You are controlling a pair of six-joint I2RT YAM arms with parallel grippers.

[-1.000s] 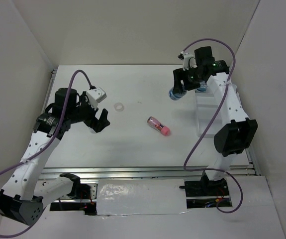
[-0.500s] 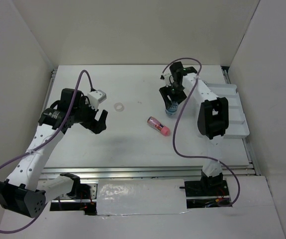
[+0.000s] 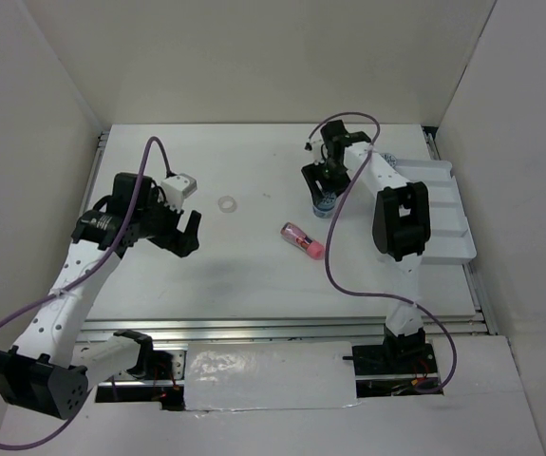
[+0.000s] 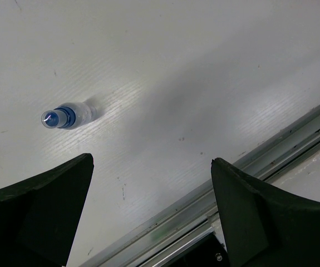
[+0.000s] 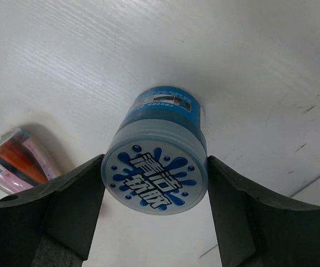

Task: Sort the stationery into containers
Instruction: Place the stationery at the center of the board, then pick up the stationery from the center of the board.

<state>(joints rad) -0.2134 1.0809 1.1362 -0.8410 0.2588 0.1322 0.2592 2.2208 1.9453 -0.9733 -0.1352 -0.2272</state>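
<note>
A round blue pot (image 3: 324, 202) stands on the table left of the white compartment tray (image 3: 446, 211). My right gripper (image 3: 325, 186) is over it, and in the right wrist view (image 5: 155, 167) both fingers are opening at the sides of the pot's lid (image 5: 155, 172). The pink tube (image 3: 303, 240) lies just in front of it and shows at the left edge of the right wrist view (image 5: 15, 158). The translucent ring (image 3: 226, 203) lies mid-table. My left gripper (image 3: 179, 236) is open and empty above the table. The tiny blue-capped bottle (image 4: 68, 115) lies ahead of it (image 4: 151, 161). A second blue pot (image 3: 389, 159) shows at the tray's far end.
A metal rail (image 4: 249, 161) runs along the table's edge below the left gripper. White walls close in the table at the back and on both sides. The right arm's purple cable (image 3: 334, 256) hangs over the table near the pink tube.
My right gripper has moved with the blue pot from beside the tray leftward and down onto the table near the pink tube. My left gripper shifted slightly left.
</note>
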